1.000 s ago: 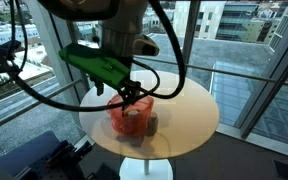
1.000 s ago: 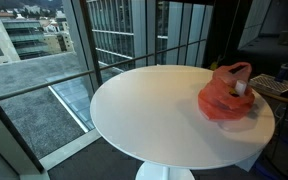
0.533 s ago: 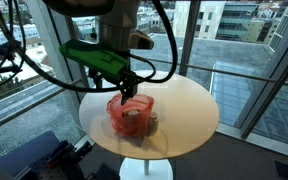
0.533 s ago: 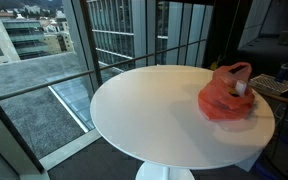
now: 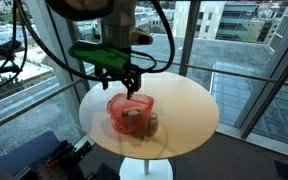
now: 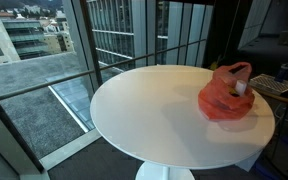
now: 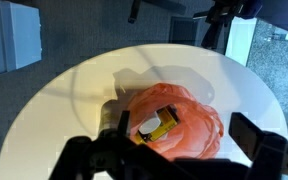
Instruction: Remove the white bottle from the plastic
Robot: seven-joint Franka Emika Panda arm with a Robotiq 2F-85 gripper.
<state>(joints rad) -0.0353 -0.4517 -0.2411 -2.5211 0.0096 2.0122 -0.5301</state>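
Gripper [image 5: 130, 88] shifted slightly rightward in the frame since half a second ago, fingers [image 7: 256, 145] spread wide and empty above the red plastic container [image 5: 130, 112], white bottle [image 7: 147, 125] lying inside it at the wrist view's lower centre, round white counter [image 6: 144, 110] beneath, any label too blurred to read

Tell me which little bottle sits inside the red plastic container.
The white bottle is inside the red plastic; the darker brownish bottle is outside, beside it.

Green wrist housing [image 5: 99, 55], black pincer [image 5: 131, 90], looping black cables [image 5: 171, 40]
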